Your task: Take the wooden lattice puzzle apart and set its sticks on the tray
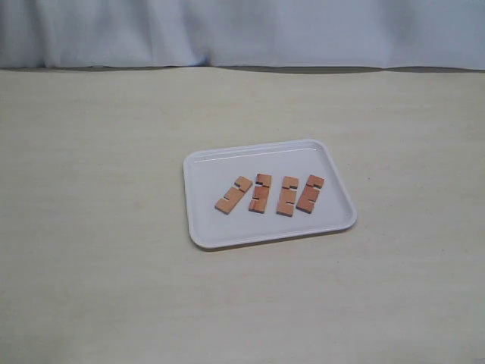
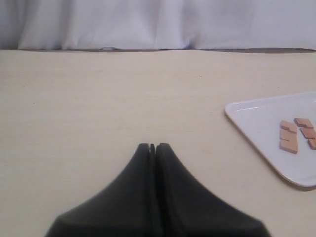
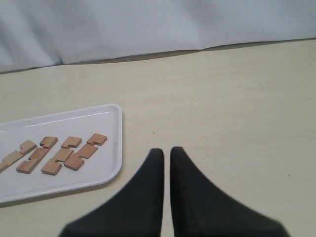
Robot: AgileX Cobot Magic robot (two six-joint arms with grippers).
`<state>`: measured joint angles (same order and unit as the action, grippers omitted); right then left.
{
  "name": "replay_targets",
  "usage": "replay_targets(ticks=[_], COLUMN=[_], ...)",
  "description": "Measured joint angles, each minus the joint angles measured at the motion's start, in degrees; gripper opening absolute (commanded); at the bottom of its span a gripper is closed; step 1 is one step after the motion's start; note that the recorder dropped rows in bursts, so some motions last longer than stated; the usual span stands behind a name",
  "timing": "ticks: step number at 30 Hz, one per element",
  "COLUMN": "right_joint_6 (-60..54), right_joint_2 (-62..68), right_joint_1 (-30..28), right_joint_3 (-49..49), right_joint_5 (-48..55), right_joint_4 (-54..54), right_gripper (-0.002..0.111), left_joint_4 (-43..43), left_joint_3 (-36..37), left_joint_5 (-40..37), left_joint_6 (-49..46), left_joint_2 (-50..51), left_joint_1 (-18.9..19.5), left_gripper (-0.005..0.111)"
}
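Both grippers, left point(image 2: 152, 146) and right point(image 3: 163, 152), hovered shut and empty above the table point(image 1: 91, 227); four sticks point(image 1: 270, 194) lay separated on the tray point(image 1: 204, 227).

Four sticks point(image 1: 270, 194) (side by side) lie on tray point(image 1: 227, 236).

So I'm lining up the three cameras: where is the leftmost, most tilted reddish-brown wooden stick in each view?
Exterior view: leftmost reddish-brown notched wooden stick, left in the row.
Left wrist view: at the right edge, nearest the black fingers.
Right wrist view: by the left edge.
Shared landmark: the white rectangular plastic tray.
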<state>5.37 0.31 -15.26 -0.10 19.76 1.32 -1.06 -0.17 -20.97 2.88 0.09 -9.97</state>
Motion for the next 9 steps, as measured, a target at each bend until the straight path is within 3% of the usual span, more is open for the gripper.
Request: replay_targets(ticks=[9], right_joint_6=[0.0], right_joint_2=[0.0], right_joint_1=[0.0], right_joint_3=[0.0], right_joint_5=[0.0], right_joint_4=[0.0], right_gripper=[0.004], left_joint_4=[0.27], left_joint_3=[0.0], left_joint_5=[0.0], left_joint_6=[0.0], left_joint_2=[0.0], left_joint_1=[0.0], left_gripper=[0.0])
